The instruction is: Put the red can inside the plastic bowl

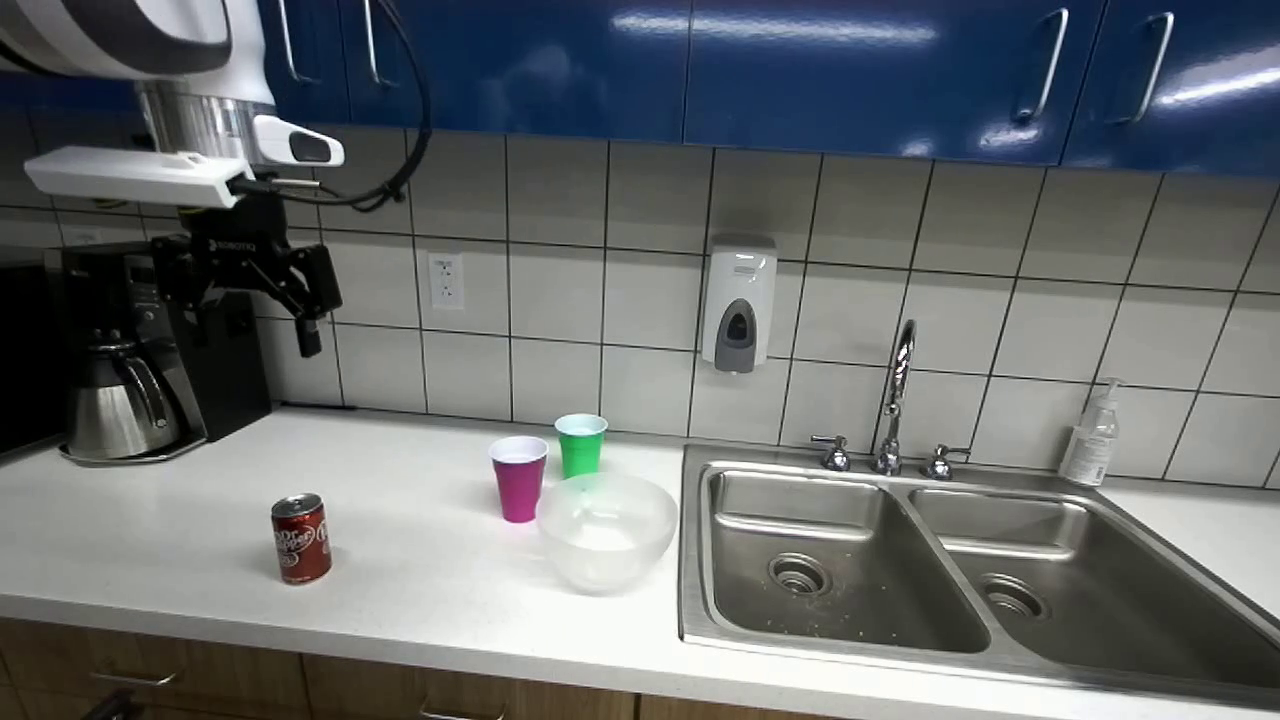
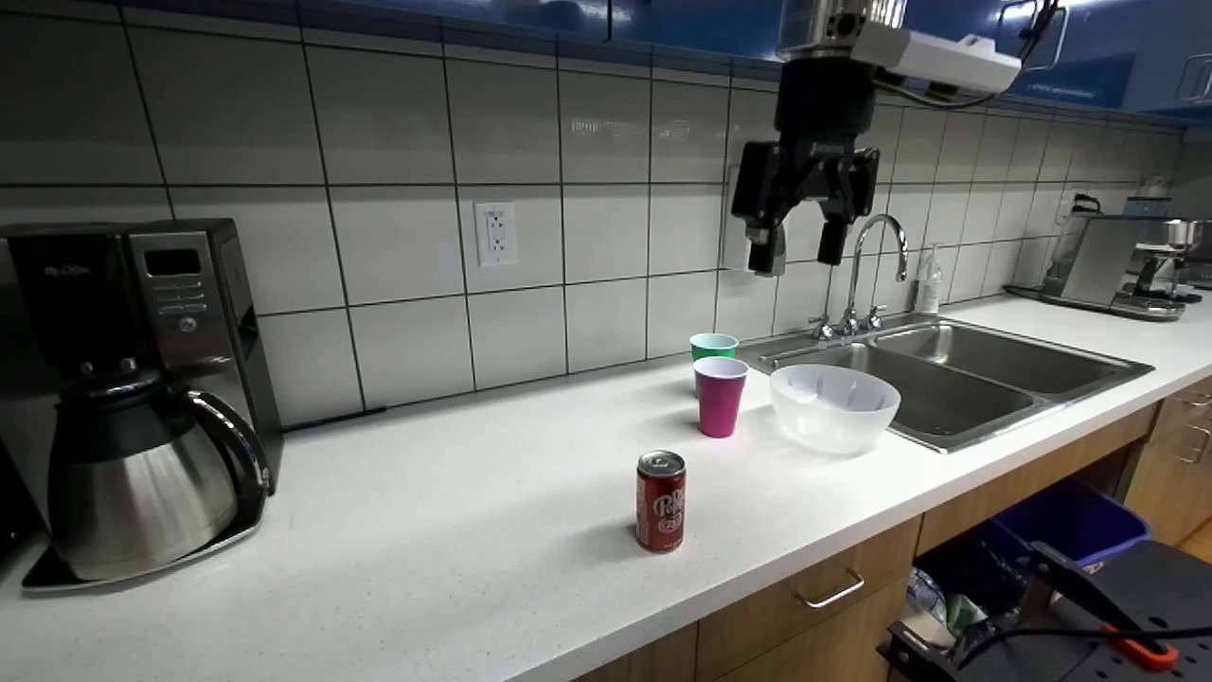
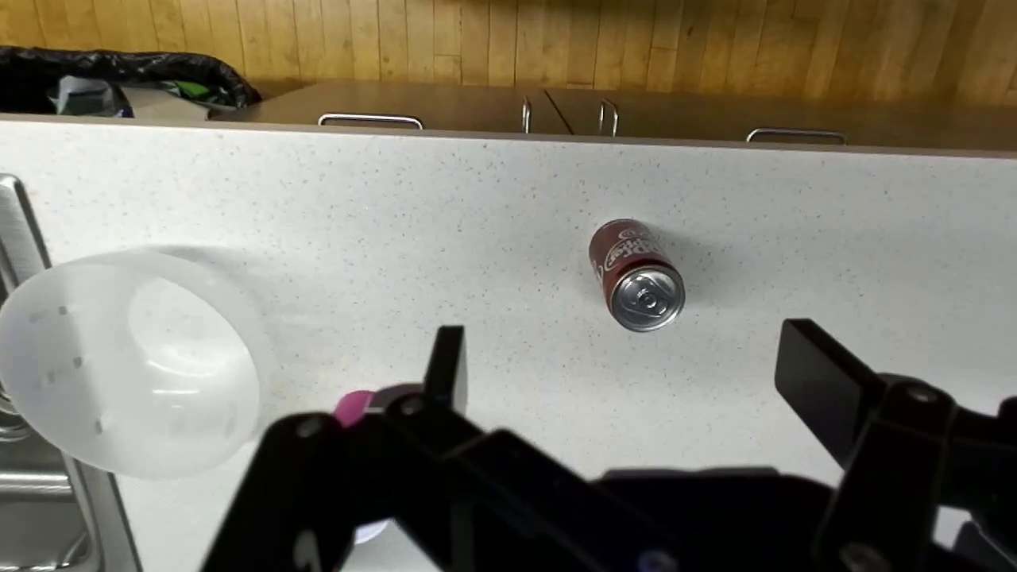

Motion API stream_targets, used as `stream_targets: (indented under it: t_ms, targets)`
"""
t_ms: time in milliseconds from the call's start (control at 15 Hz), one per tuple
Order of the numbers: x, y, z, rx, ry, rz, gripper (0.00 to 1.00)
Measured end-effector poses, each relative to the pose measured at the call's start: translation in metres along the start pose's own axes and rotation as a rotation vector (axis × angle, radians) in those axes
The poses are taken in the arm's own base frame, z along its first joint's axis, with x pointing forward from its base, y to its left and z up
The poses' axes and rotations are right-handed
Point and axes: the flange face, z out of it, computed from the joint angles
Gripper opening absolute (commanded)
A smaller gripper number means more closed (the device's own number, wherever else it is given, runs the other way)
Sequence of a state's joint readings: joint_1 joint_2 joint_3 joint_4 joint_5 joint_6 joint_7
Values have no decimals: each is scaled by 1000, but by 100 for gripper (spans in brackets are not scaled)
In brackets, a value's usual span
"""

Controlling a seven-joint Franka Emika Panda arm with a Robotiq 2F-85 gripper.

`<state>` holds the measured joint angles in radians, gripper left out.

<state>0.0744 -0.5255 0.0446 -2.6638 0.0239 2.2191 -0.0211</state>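
Note:
The red can [image 1: 301, 540] stands upright on the counter, left of the cups in an exterior view. It also shows in an exterior view [image 2: 660, 507] and in the wrist view [image 3: 632, 258], silvery top facing up. The translucent plastic bowl [image 1: 607, 535] stands on the counter beside the sink; it also shows in an exterior view [image 2: 833, 417] and at the left of the wrist view [image 3: 159, 365]. My gripper [image 1: 253, 330] is open and empty, high above the counter [image 2: 797, 254]. In the wrist view, the can lies beyond the gap between the fingertips [image 3: 625, 361].
A magenta cup [image 1: 519, 482] and a green cup [image 1: 581, 445] stand close beside the bowl, near the tiled wall. A steel sink [image 1: 840, 560] is right of the bowl. A coffee maker [image 2: 142, 426] stands at the left end. Blue cabinets [image 1: 520, 70] hang above.

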Motion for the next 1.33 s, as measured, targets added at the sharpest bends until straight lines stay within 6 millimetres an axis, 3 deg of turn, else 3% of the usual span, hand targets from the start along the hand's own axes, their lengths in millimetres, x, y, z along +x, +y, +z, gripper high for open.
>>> stream_targets:
  t_ms: [333,733,1333]
  targets:
    - [11,-13,45,-1,7,-34,100]
    - [36,-26,76,2,-14,-65,100]
    - [82,-75,125,8,-83,-124,100]
